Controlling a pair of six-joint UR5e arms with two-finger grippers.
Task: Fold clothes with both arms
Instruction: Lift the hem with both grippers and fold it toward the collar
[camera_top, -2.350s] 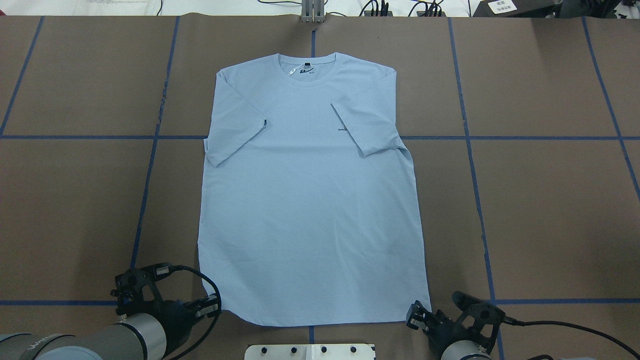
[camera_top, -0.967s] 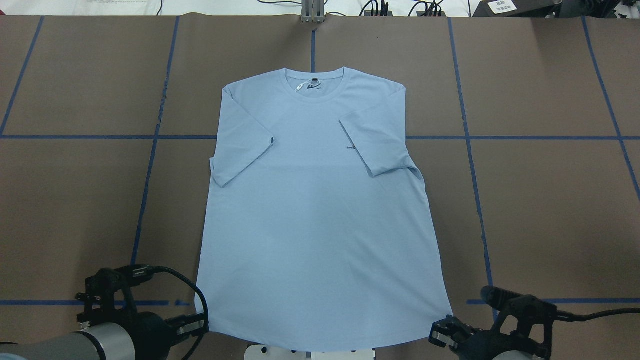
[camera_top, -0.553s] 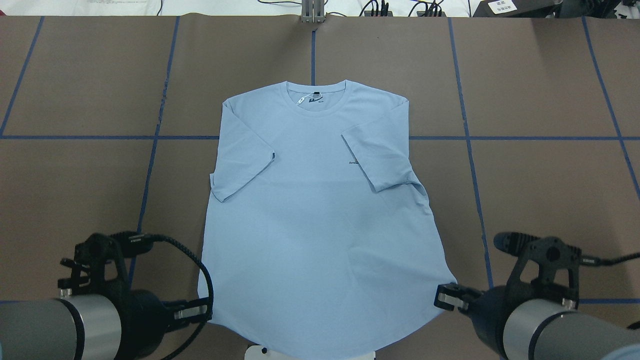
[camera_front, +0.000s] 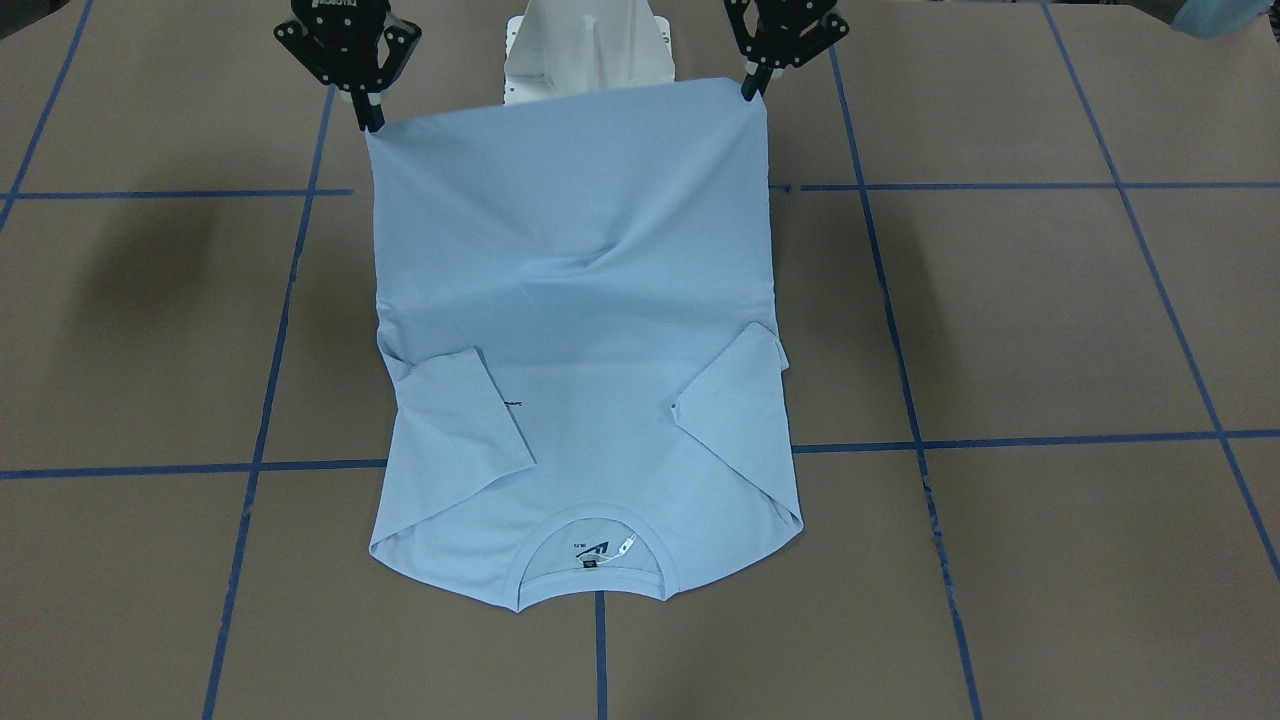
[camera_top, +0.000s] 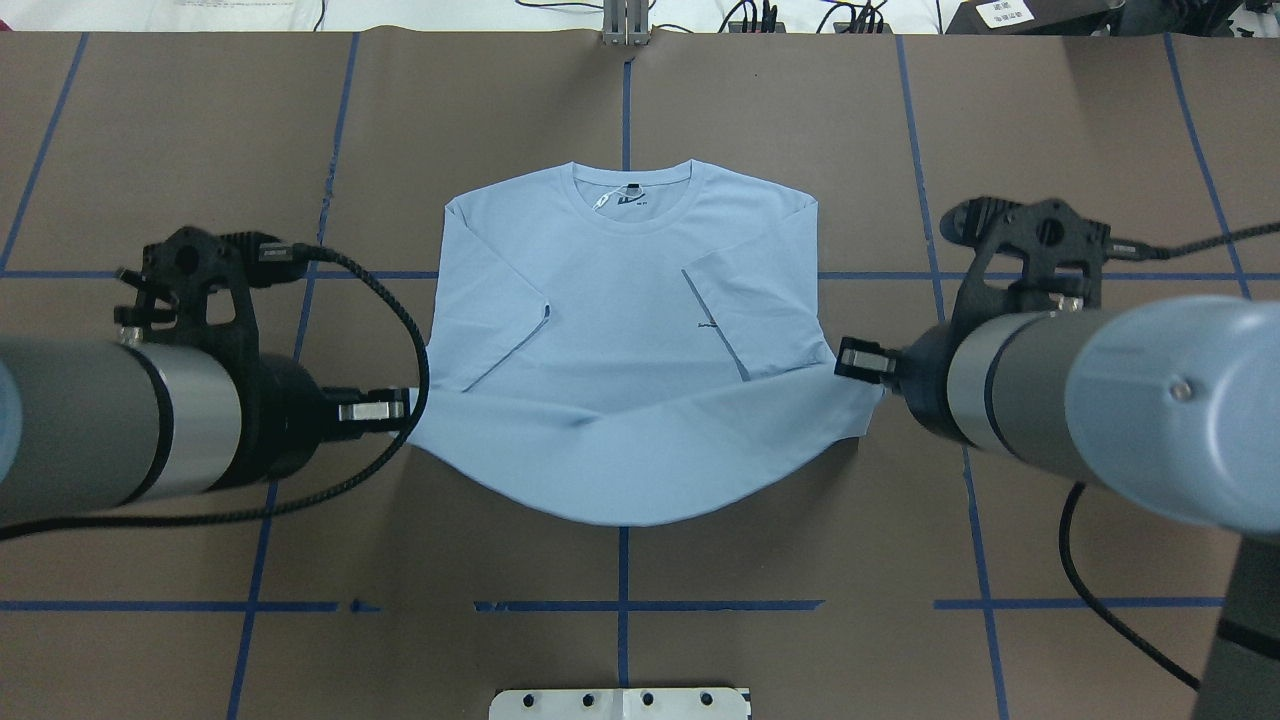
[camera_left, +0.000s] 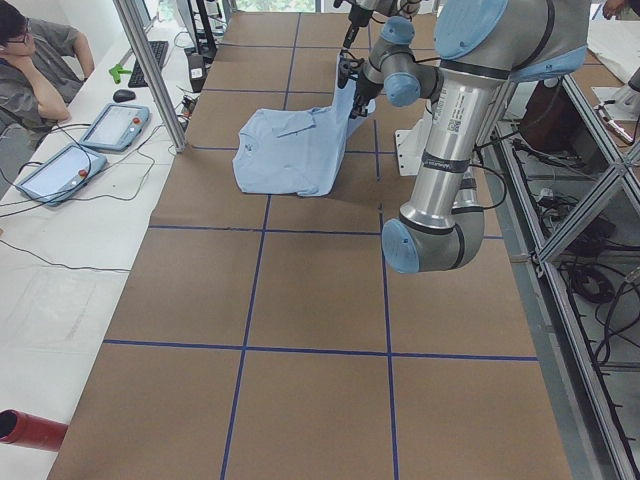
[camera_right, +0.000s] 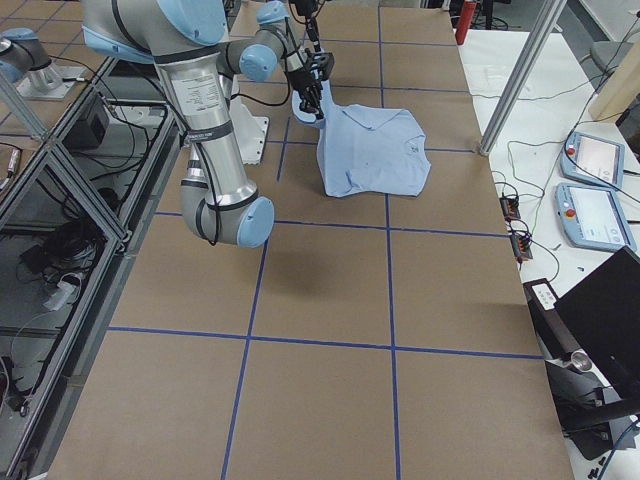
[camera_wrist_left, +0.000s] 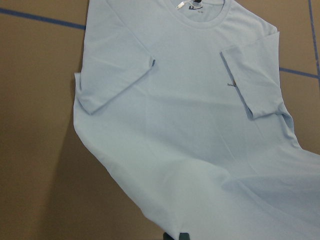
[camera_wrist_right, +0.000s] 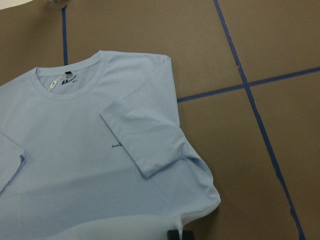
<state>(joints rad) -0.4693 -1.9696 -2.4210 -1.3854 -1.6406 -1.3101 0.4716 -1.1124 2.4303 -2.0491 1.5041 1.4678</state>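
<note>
We see the left gripper (camera_top: 398, 410) at the middle left of the overhead view. Its two black fingers are pinched together on the lower left hem corner of a light blue T-shirt (camera_top: 620, 330). The right gripper (camera_top: 852, 358), at the middle right, is clamped the same way on the opposite hem corner. Behind each gripper a silver-grey arm reaches in from the frame's side: the left arm (camera_top: 90, 430) and the right arm (camera_top: 1100, 400).

In the front-facing view both grippers sit at the top edge. The hem is stretched almost straight between them, in front of the white pedestal (camera_front: 585, 50). In the two side views we see the hem end held up off the table (camera_top: 1100, 130), while the collar end lies flat on the brown surface.

From overhead the hem sags in a curve toward the lower centre of the frame. The round neck and its label (camera_top: 625, 197) lie at the upper centre. Both sleeves (camera_top: 490, 310) are folded inward over the chest, and a small dark print (camera_top: 708, 325) shows at the edge of the right-hand one. Blue tape lines (camera_top: 1000, 275) divide the table into squares.

Each wrist view shows the shirt spreading away from a dark fingertip at the bottom edge. A seated person (camera_left: 30, 60) appears at the upper left of the left side view.
</note>
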